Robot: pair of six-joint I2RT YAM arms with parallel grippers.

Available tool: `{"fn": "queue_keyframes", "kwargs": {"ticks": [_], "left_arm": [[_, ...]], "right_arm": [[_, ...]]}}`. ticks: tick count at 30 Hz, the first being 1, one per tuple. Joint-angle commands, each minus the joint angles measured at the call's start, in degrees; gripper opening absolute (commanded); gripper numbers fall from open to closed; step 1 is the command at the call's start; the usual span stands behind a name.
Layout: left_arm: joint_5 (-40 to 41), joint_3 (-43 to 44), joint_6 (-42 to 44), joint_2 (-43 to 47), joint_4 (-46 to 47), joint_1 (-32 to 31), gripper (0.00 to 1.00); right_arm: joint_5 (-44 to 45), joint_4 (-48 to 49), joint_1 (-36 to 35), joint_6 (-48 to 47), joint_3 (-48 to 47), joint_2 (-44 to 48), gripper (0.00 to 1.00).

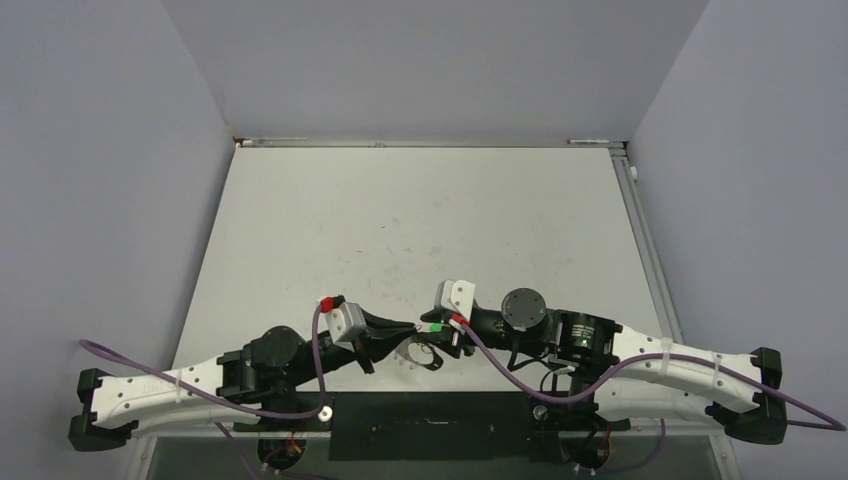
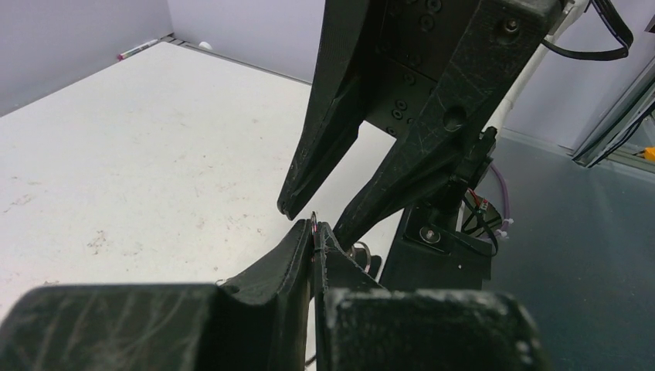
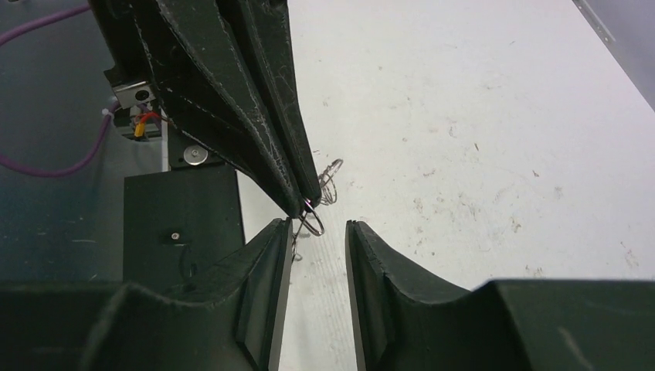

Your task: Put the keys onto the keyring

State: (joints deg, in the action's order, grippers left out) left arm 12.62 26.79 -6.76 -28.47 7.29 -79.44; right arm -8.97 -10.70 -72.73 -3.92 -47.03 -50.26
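Observation:
My left gripper (image 3: 303, 202) reaches in from the upper left of the right wrist view. It is shut on the keyring (image 3: 313, 223), a thin grey metal ring hanging from its tip. In the left wrist view the ring (image 2: 315, 222) shows edge-on between the pressed fingers. My right gripper (image 3: 318, 232) is open around the ring, which hangs by its left fingertip (image 3: 283, 230); the ring is between the jaw tips. In the top view both grippers meet tip to tip near the table's front edge. A tiny green piece (image 1: 432, 327) shows there on my right gripper; what it is I cannot tell.
Small loose wire loops (image 3: 330, 182) lie on the white table (image 1: 420, 220) just beyond the gripper tips. A dark mounting plate (image 1: 430, 425) and purple cables (image 1: 500, 365) run along the near edge. Grey walls enclose the table on three sides.

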Motion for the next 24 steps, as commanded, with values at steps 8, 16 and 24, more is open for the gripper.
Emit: {"fn": "queue_keyframes", "kwargs": {"ticks": [8,16,24], "left_arm": [[-2.6,-0.7,1.0,3.7,6.3,0.1,0.0],[-4.2,-0.9,1.7,4.2,6.2,0.1,0.0],[-4.4,-0.9,2.0,5.1,5.5,0.1,0.0]], "right_arm": [[-2.1,3.0,0.1,-1.4,-1.6,-0.1,0.22],[-3.7,4.9,0.2,-1.2,-1.4,-0.3,0.29],[-5.5,5.6,1.5,-1.1,-1.5,1.4,0.25]]}}
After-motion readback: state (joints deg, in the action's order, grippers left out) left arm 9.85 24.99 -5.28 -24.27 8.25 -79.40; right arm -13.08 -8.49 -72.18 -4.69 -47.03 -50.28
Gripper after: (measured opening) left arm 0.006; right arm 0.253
